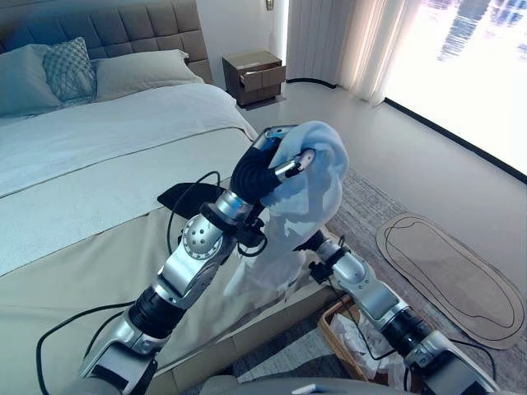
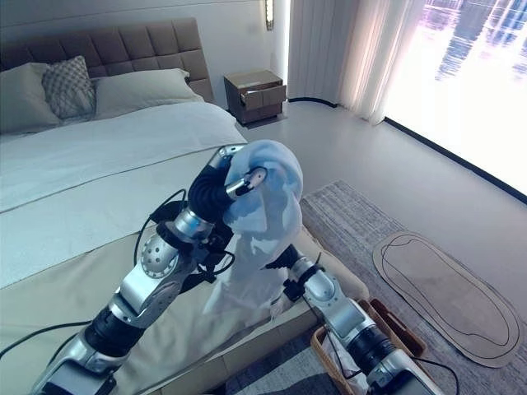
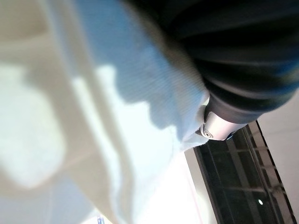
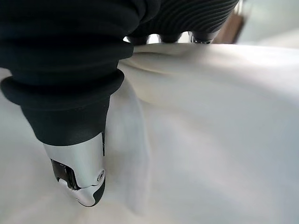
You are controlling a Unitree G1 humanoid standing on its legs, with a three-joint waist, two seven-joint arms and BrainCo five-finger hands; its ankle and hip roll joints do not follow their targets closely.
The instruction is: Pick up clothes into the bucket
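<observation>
A pale blue and white garment (image 1: 317,177) hangs bunched over my left hand (image 1: 259,177), which is raised above the bed's near corner with fingers and thumb curled into the cloth. The garment's lower part (image 2: 247,288) trails down to the bed's edge. In the left wrist view the cloth (image 3: 117,116) drapes close against the hand. My right hand (image 4: 81,163) is low behind the hanging cloth, pressed into white fabric (image 4: 210,140). A wicker basket (image 1: 333,329) stands on the floor under my right arm, with white cloth inside.
The bed (image 1: 99,164) with pillows lies to the left, with a dark flat item (image 1: 183,196) on its cover. A nightstand (image 1: 255,76) stands at the back. A striped rug (image 1: 370,214) and an oval mat (image 1: 453,276) lie on the floor to the right.
</observation>
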